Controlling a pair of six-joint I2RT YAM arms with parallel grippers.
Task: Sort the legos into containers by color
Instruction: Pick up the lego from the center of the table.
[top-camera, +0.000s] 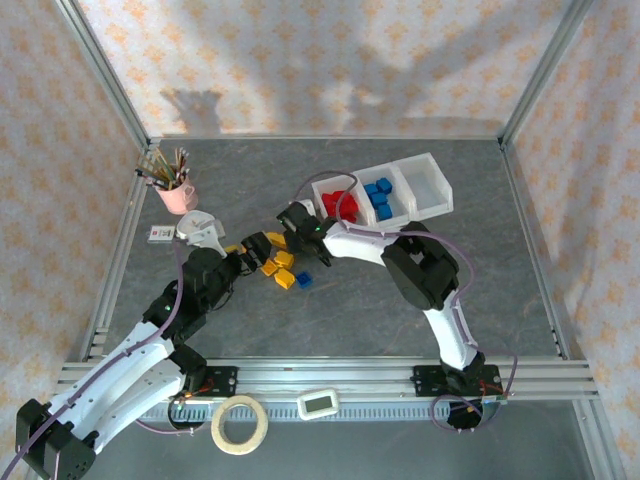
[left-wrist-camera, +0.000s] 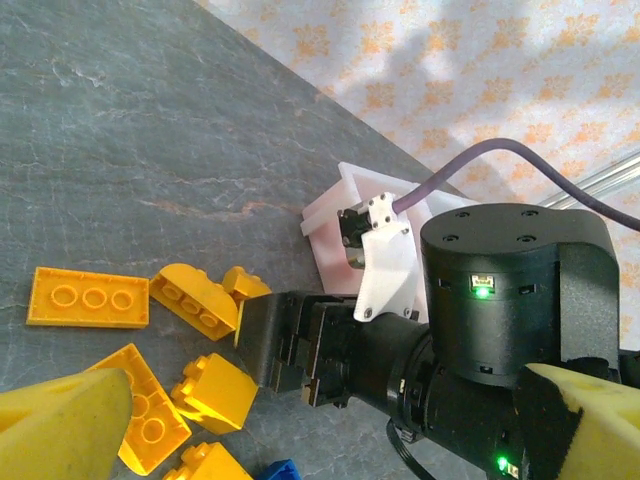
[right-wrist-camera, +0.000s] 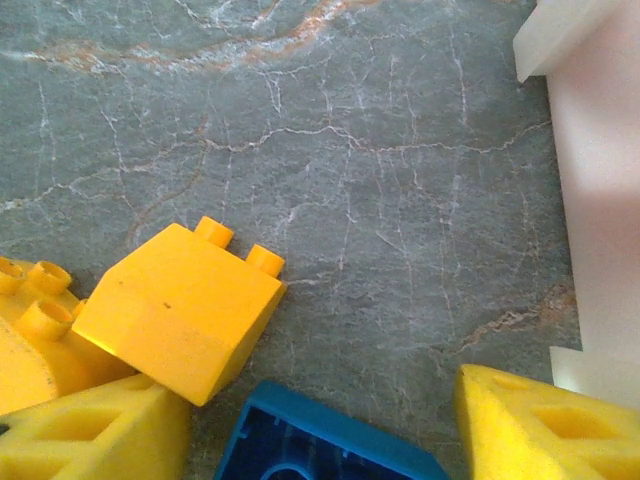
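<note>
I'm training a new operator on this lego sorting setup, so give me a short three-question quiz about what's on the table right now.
1. Multiple choice: which colour of brick sits in the middle bin? A red, B blue, C yellow.
2. True or false: the rightmost bin already has bricks in it.
3. Short answer: in the right wrist view, what lies between the fingertips of the right gripper?

Key
1. B.
2. False. It is bare inside.
3. A blue brick, lying on the table beside the yellow ones.
</note>
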